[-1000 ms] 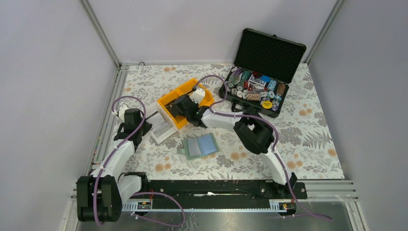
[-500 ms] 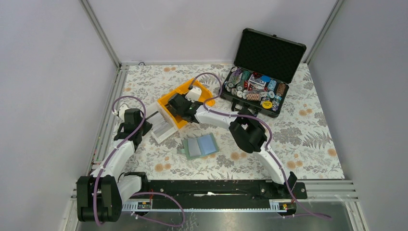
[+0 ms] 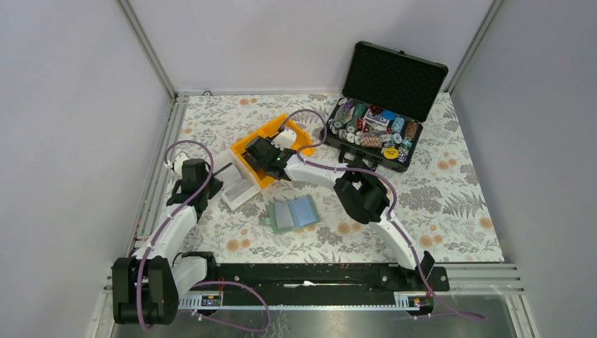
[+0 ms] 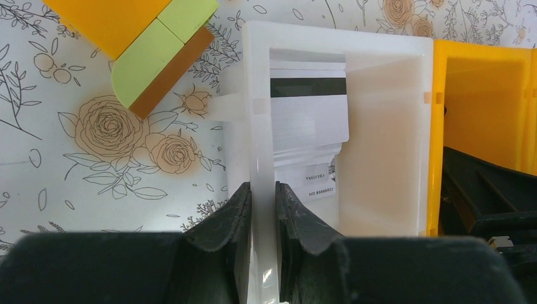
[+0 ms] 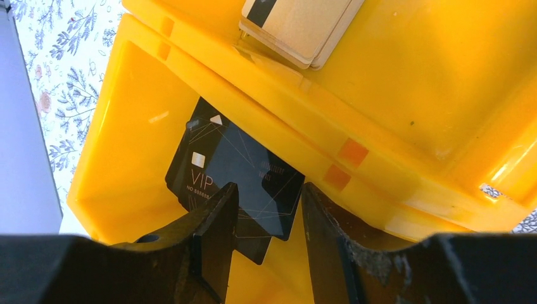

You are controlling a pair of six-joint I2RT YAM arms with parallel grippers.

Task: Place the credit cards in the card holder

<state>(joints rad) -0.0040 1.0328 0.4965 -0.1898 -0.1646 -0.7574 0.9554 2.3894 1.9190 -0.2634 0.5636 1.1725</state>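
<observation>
Yellow plastic on every side of the right gripper [image 5: 269, 196]. Its fingers stand spread inside one compartment of the yellow bin [image 5: 285, 136], over the near corner of a black card [image 5: 234, 171] lying on the bin floor. Nothing is pinched there yet. Tan cards [image 5: 297, 28] sit in the neighbouring compartment, across the divider.

The left gripper [image 4: 263, 196] is pressed together on one wall of the white bin [image 4: 386, 139], which holds silvery cards [image 4: 310, 114]. That bin sits just beside the yellow one, on the side toward the tabletop's [image 3: 436, 204] left edge. Both bins are in the left half, nearer the far edge than the near one. The card holder [image 3: 293, 213] lies open toward the near edge, apart from both bins, and I see no card in its pockets.

Risks as I judge them:
- The card is thin and lies low. If I close the fingers from above they may meet over it, or only scrape its glossy face and push it into the corner.
- The yellow bin is not held — my left arm steadies the white bin only. A sideways nudge on the divider could slide or tip it.
- I cannot tell whether a second black card lies under the first, so I may lift two at once.
- A grip on the corner alone may let the card swing or drop on the way to the holder.
</observation>
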